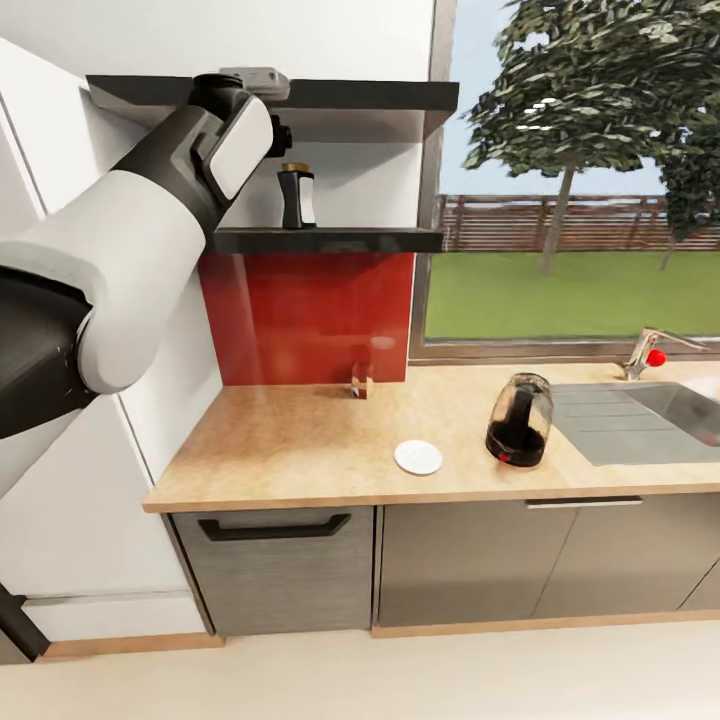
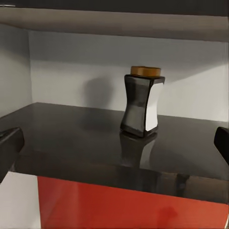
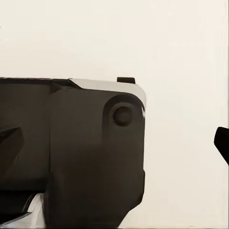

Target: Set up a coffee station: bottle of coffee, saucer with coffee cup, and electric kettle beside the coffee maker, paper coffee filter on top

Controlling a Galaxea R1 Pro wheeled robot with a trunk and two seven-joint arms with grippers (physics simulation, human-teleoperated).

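Observation:
The bottle of coffee (image 1: 296, 197) stands upright on the dark kitchen shelf (image 1: 330, 240), dark with a yellow cap and a white label. My left arm (image 1: 150, 230) is raised to shelf height just left of it. In the left wrist view my left gripper (image 2: 114, 148) is open, and the bottle of coffee (image 2: 141, 102) stands ahead between the fingertips (image 2: 9, 148), apart from them. On the kitchen countertop (image 1: 280, 440) lie the white saucer (image 1: 418, 457) and, to its right, the electric kettle (image 1: 520, 420). My right gripper (image 3: 114, 143) is open, facing a dark robot part. Coffee maker, filter and cup are out of view.
A small brownish object (image 1: 360, 385) stands at the foot of the red backsplash (image 1: 305, 315). The steel sink (image 1: 640, 420) with its faucet (image 1: 650, 352) is inset at the right. A second shelf (image 1: 330, 95) runs above the bottle. A white wall panel (image 1: 60, 500) borders the counter's left end.

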